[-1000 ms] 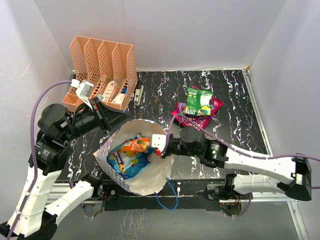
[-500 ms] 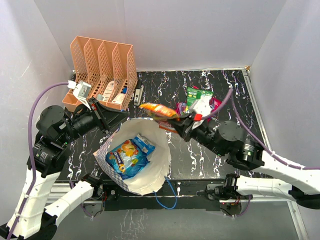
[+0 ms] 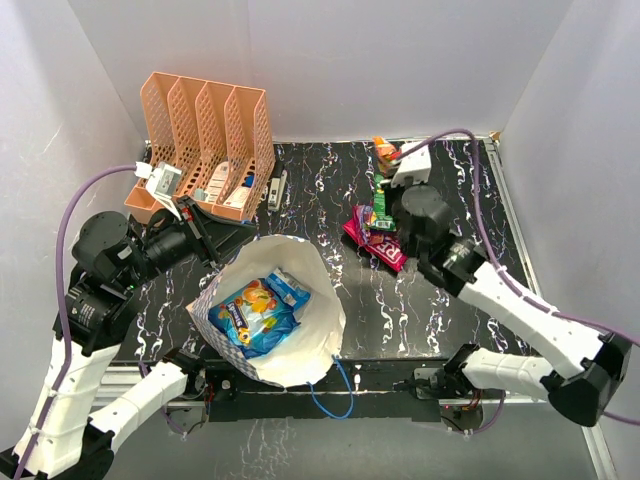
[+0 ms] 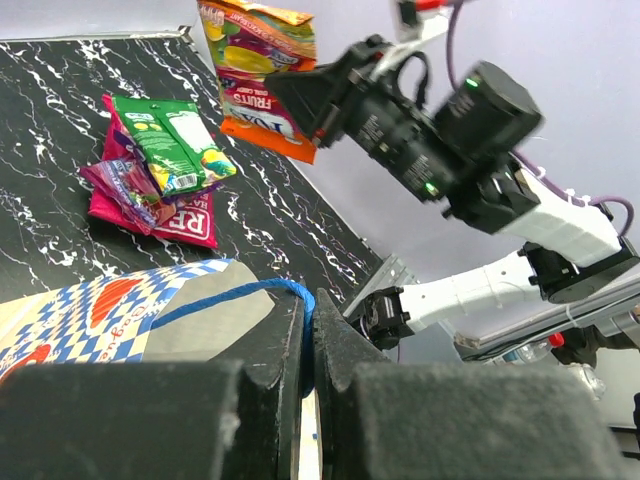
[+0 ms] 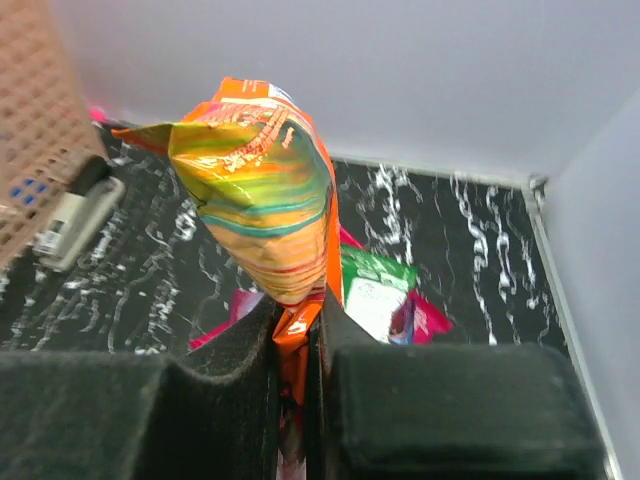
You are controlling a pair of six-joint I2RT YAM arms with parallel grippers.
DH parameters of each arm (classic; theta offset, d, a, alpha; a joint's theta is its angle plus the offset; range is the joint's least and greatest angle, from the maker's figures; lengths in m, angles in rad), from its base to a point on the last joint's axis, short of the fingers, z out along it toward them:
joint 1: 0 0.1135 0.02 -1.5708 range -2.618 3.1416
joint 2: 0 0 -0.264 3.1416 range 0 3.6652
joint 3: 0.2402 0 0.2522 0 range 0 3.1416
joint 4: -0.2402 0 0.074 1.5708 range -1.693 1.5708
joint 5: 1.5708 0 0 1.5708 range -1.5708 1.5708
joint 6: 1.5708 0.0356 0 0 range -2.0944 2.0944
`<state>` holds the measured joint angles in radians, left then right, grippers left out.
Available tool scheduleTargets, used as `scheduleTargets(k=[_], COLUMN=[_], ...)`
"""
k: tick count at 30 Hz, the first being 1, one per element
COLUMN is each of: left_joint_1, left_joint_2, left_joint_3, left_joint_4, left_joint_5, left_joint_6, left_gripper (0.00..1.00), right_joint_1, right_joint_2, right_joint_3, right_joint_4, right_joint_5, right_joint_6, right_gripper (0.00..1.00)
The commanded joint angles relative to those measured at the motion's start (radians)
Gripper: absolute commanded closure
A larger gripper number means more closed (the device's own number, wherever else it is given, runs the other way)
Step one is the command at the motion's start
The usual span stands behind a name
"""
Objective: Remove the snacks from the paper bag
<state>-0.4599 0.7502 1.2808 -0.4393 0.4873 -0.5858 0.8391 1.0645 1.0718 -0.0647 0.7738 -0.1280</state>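
The paper bag (image 3: 300, 345) stands open at the near middle, with two blue pouches (image 3: 255, 312) inside. My left gripper (image 3: 218, 258) is at the bag's far-left rim; in the left wrist view it (image 4: 305, 345) is shut on the bag's blue cord handle (image 4: 230, 295). My right gripper (image 3: 388, 170) is raised at the back right, shut on an orange-red pouch (image 5: 265, 200), also seen from the left wrist (image 4: 262, 60). Below it lie the green pouch (image 3: 379, 214), the magenta pouch (image 3: 385, 250) and a purple pouch (image 4: 125, 180) in a pile.
A peach slotted file rack (image 3: 205, 130) with small bottles and a box stands at the back left. A small dark object (image 3: 277, 188) lies beside it. White walls close in the black marbled table (image 3: 450, 170) on three sides. The bag's second cord handle (image 3: 335, 398) hangs over the near edge.
My right gripper has lifted the orange-red pouch out of the bag and carried it right and back, above the pile of snacks. The left gripper and the bag have stayed put.
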Motion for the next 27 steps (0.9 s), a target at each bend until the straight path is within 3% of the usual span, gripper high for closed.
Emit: scheduleTargets(k=[1, 6, 12, 17, 27], left_joint_1=[-0.002, -0.002, -0.002, -0.002, -0.002], left_joint_2=[-0.01, 0.006, 0.006, 0.01, 0.021], left_joint_3=[0.017, 0.031, 0.026, 0.022, 0.016], left_joint_4=[0.054, 0.043, 0.05, 0.05, 0.073], left_joint_5=[0.024, 0.033, 0.04, 0.045, 0.058], left_joint_6=[-0.019, -0.022, -0.032, -0.031, -0.04], left_gripper=[1.0, 1.0, 1.0, 1.0, 1.0], right_joint_1=[-0.261, -0.548, -0.786, -0.919, -0.955], right_joint_2=[-0.005, 0.053, 0.152, 0.257, 0.407], right_joint_3=[0.065, 0.034, -0.017, -0.063, -0.115], right_joint_4=[-0.075, -0.015, 0.116, 0.228, 0.355], right_joint_5=[-0.348, -0.827, -1.167, -1.361, -1.49], right_joint_6=[0.276, 0.582, 0.879, 1.091, 1.194], right_gripper=[0.93, 0.93, 0.93, 0.93, 0.92])
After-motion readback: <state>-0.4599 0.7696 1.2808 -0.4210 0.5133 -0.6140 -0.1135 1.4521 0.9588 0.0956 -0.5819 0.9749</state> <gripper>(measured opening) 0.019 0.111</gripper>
